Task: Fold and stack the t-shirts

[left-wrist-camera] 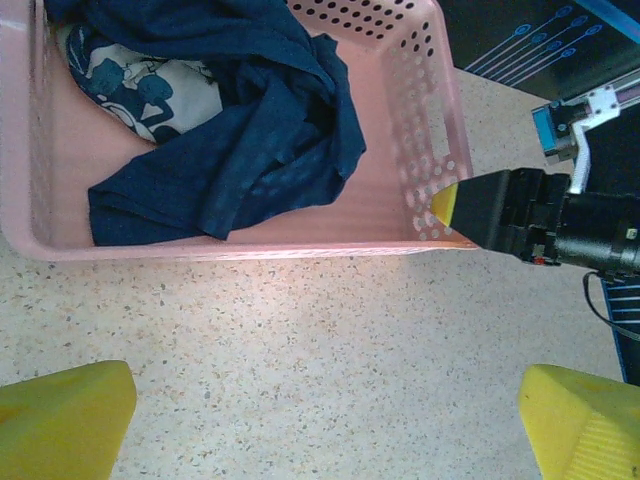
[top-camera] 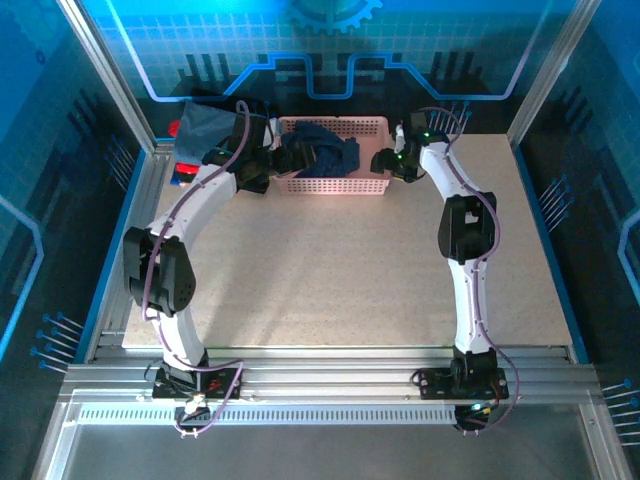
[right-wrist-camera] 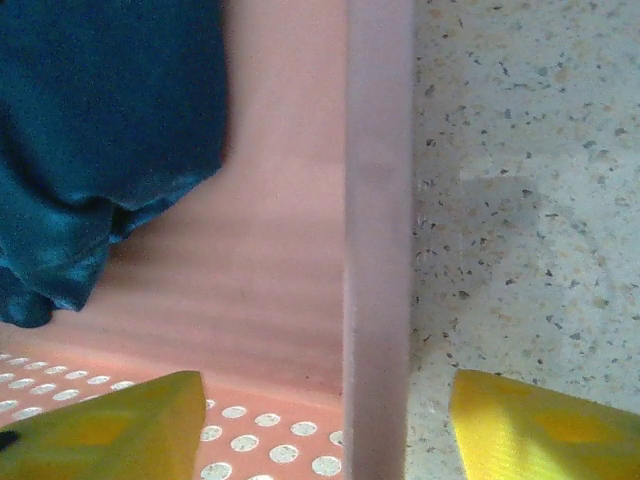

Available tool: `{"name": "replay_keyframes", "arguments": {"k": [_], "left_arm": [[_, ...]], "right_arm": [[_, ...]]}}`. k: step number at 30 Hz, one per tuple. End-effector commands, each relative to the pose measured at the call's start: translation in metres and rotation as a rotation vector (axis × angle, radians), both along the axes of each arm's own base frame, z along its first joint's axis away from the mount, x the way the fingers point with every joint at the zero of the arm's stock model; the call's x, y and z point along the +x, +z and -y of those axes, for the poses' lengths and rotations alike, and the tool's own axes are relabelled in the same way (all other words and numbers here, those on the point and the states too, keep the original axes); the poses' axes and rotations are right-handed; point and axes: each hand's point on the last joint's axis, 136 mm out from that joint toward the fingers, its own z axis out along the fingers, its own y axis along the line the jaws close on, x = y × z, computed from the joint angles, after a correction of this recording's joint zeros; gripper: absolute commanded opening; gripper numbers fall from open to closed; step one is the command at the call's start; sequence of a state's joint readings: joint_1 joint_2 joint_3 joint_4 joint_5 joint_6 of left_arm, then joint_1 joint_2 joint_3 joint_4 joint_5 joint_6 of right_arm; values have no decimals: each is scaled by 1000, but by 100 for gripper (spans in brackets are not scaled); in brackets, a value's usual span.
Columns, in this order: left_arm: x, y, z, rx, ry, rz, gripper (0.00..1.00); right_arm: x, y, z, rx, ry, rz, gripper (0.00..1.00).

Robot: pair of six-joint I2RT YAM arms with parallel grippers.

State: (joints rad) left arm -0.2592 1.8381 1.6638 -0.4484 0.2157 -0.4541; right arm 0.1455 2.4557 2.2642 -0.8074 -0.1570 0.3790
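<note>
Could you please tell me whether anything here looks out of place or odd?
Yes: the right gripper straddles the side wall of the pink basket, one finger inside, one outside, instead of reaching the navy t-shirt, which lies crumpled inside the basket. Nothing looks spilled or damaged.

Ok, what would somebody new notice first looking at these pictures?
The pink basket at the far edge of the table stands out, with a crumpled navy t-shirt inside showing a white printed graphic. The right gripper straddles the basket's right wall, one finger inside and one outside. The left gripper hovers open over the table just in front of it.
</note>
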Motion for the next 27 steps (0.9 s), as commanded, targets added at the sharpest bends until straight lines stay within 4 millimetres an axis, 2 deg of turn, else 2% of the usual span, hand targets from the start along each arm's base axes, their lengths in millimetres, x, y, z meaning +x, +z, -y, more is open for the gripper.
{"name": "replay_keyframes", "arguments": {"k": [1, 3, 5, 8, 10, 11, 14, 17, 19, 22, 27], "left_arm": [[5, 5, 15, -55, -22, -4, 99], [10, 4, 17, -58, -22, -3, 96], [15, 4, 19, -61, -17, 10, 95], [25, 5, 24, -70, -8, 21, 93], [31, 4, 30, -56, -15, 20, 93], [34, 3, 34, -47, -23, 21, 92], [42, -8, 43, 8, -45, -3, 92], [46, -36, 48, 78, -58, -82, 91], [44, -62, 54, 136, -85, -146, 90], [33, -103, 54, 248, -101, -272, 90], [15, -150, 50, 306, -85, -433, 91]], "right_arm": [[-6, 5, -4, -30, 1, 11, 57], [-7, 5, -4, -41, 1, 24, 47], [-9, 5, -4, -53, -5, 26, 43], [-16, 7, -4, -72, 2, 21, 29], [-25, 6, -5, -100, 17, 12, 21], [-30, 16, -5, -112, 23, 27, 20], [-53, 17, -5, -137, 32, -8, 15], [-84, 17, -7, -156, 41, -35, 11], [-107, 16, -8, -161, 34, -51, 11], [-139, 12, -9, -115, -29, -112, 10], [-177, 5, -18, -94, -54, -149, 10]]}}
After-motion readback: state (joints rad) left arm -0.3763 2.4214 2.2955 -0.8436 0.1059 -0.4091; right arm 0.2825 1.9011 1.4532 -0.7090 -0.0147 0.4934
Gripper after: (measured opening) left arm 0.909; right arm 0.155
